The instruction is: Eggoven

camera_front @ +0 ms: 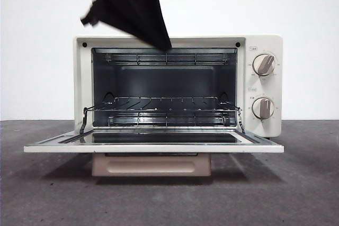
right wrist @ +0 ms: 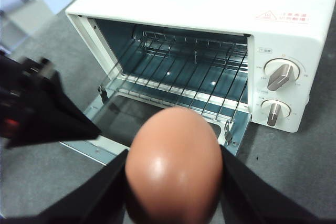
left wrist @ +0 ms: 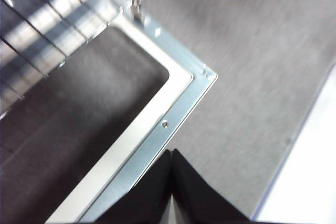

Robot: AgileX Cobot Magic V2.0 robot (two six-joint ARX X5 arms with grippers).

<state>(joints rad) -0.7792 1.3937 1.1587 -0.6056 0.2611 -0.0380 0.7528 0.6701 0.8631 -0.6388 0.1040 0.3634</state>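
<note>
Two knobs [camera_front: 263,86] sit on the oven [camera_front: 265,125], whose door [camera_front: 153,147] lies folded down on the grey desk [camera_front: 42,194]; a dark arm hangs over its top left. From the left wrist, the left pincer [left wrist: 172,153] is clenched empty above the door's corner. From the right wrist, the right pincer [right wrist: 173,156] grasps the egg [right wrist: 173,163] in front of the oven's mouth, above the desk.

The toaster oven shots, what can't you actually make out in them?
- Front view: egg out of frame; only the right wrist view shows it in the right gripper.
- Left wrist view: blurred; only the oven door's corner, rack wires and desk show past the left gripper.
- Knob markings: too small to read.
</note>
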